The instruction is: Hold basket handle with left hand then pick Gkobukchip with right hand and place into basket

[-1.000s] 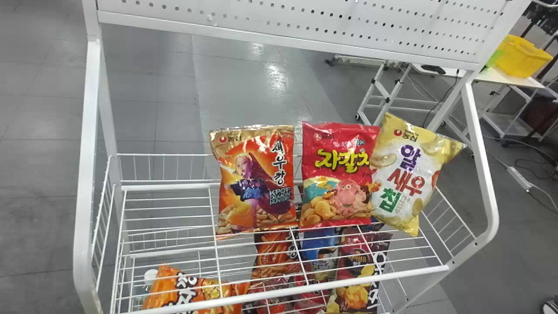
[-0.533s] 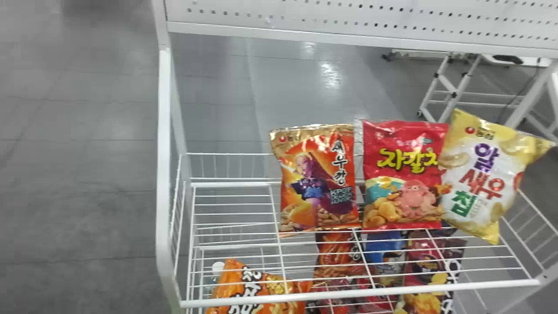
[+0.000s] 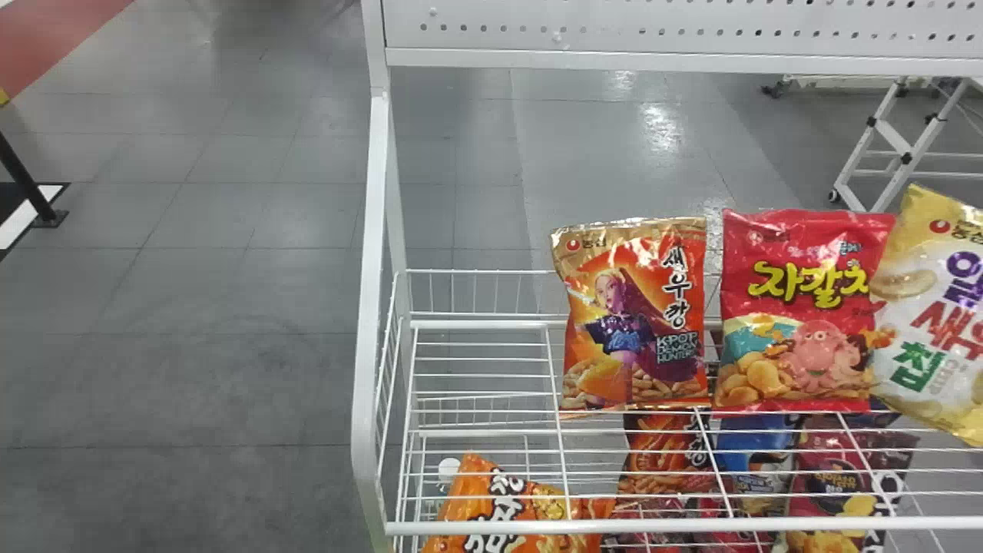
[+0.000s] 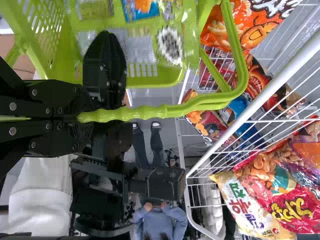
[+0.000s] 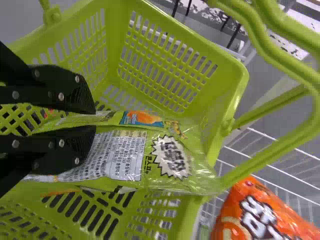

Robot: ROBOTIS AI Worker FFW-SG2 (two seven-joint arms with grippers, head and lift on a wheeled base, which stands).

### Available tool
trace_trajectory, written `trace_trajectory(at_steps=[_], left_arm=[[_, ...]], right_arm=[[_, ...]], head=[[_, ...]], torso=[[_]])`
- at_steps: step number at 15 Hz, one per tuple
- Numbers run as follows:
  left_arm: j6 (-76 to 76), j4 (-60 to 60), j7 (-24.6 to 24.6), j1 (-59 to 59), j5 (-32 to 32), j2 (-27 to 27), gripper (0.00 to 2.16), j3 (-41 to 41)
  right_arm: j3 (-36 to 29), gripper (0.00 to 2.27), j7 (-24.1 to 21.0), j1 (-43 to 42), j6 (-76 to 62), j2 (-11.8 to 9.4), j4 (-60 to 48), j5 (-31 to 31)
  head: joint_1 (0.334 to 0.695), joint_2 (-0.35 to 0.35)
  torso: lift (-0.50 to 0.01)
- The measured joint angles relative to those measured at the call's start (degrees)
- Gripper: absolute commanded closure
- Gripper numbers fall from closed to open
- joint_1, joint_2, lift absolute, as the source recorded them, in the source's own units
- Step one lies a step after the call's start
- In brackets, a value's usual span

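"How does the Gkobukchip look?"
"A shiny, creased green bag, with a white panel of small print, a blue-and-orange patch and a white starburst."
"Where?"
"Its edge is between the opening fingers of the right gripper; the rest stretches out past the fingertips, over the basket."
"And that basket?"
"Lime green, slotted walls, open side facing the right gripper. Its wavy handle is clamped in the left gripper, the body just beside that hand."
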Motion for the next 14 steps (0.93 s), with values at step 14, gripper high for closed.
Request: trace_trajectory(at_steps=[14], left_arm=[[0.0,0.6,0.5,-0.6,0.0,0.0,1.73,-0.4]], right_arm=[[-20.1,0.14,-2.5,6.5,-23.3,6.9,-19.0,-14.4]], head=[[0.695,-0.237]], torso=[[-0.032]])
